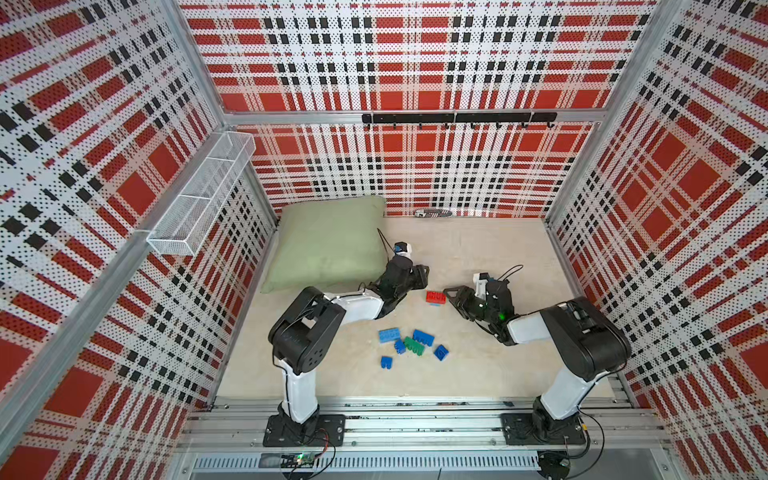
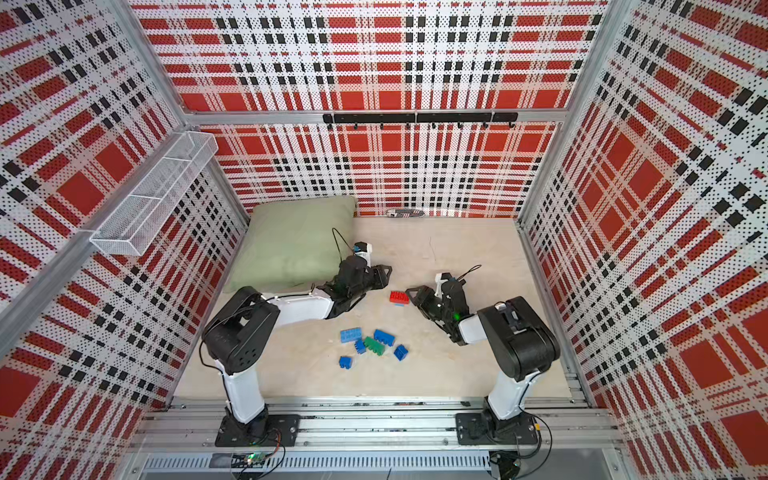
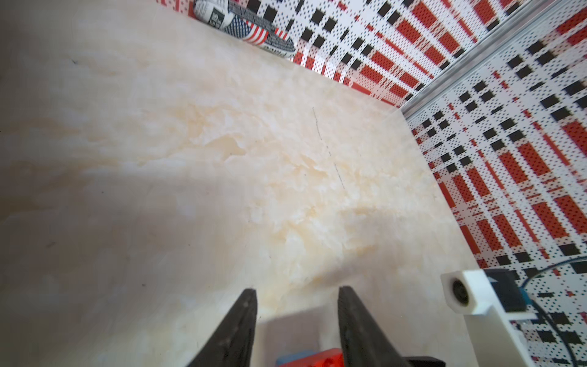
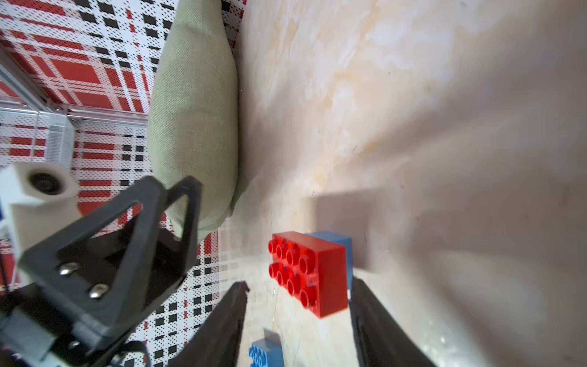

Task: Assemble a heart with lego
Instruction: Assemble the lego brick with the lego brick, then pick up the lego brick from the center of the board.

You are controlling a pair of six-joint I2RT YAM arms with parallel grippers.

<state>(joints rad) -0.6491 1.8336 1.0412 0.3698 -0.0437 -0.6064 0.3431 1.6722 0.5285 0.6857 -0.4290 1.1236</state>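
Observation:
The heart stands as a red brick (image 1: pixel 435 296) (image 2: pixel 399 296) stacked on a light blue brick (image 4: pixel 340 244), resting on the table's middle. My right gripper (image 1: pixel 449 296) (image 4: pixel 300 284) is open, its fingertips (image 4: pixel 360 295) on either side of the stack's near end, with a wide gap on one side. My left gripper (image 1: pixel 425 277) (image 3: pixel 295 290) is open just behind the stack. Only the red brick's (image 3: pixel 320 357) edge shows low between its fingers (image 3: pixel 244 321). Loose lego lies nearer the front: a light blue brick (image 1: pixel 389 335), a green one (image 1: pixel 414 345) and several dark blue ones (image 1: pixel 423 337).
A green pillow (image 1: pixel 328 245) (image 4: pixel 193 111) lies at the back left, close behind the left arm. A flag-patterned shoe (image 1: pixel 434 213) (image 3: pixel 244 25) sits against the back wall. A wire basket (image 1: pixel 199 195) hangs on the left wall. Plaid walls enclose the table.

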